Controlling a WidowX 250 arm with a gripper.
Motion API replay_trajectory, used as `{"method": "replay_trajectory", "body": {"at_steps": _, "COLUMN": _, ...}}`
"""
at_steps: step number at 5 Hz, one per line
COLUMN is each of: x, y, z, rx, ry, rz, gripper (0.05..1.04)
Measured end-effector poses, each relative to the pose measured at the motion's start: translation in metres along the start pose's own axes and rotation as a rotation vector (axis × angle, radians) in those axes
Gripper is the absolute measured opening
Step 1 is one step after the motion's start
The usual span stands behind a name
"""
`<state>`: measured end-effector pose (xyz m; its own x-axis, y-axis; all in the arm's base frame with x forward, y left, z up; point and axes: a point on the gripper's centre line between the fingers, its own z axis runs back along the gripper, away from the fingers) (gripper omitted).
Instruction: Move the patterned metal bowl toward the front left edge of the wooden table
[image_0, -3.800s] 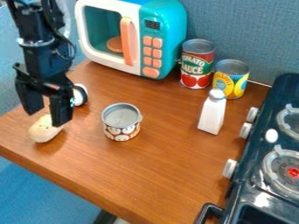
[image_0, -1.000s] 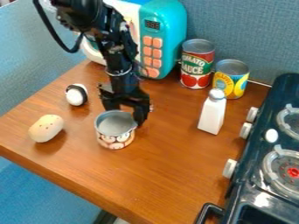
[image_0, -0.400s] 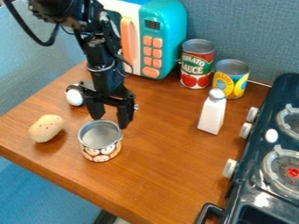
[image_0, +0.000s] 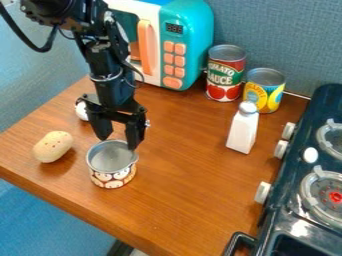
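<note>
The black gripper (image_0: 117, 142) hangs on the left half of the table, its two fingers apart. Right below it stands an upright, open-topped metal can (image_0: 112, 176) with a patterned band; the right fingertip is at the can's back rim, though whether they touch I cannot tell. To the left of the can lies a pale yellow, potato-like object (image_0: 53, 146) with small red dots. A white rounded object (image_0: 81, 111) is partly hidden behind the gripper.
A toy microwave (image_0: 190, 45) stands at the back. Tomato can (image_0: 226, 73), yellow-labelled can (image_0: 264, 90) and white shaker (image_0: 242, 128) are right of it. A dark toy stove (image_0: 314, 185) borders the table (image_0: 194, 200) on the right.
The gripper, first over the potato-like object, went right to the can and then came back left and toward the front. The can has shifted left and frontward, staying upright.
</note>
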<state>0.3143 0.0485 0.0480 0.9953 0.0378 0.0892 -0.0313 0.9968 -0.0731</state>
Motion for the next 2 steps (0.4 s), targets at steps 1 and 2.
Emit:
{"method": "replay_trajectory", "body": {"at_steps": 1, "x": -0.004, "y": -0.001, "z": -0.002, "rx": -0.006, "ry": 0.014, "rz": 0.011, "gripper": 1.001}}
{"method": "replay_trajectory", "body": {"at_steps": 2, "x": -0.003, "y": -0.006, "z": 0.008, "rx": -0.041, "ry": -0.001, "rz": 0.012, "gripper": 1.001}}
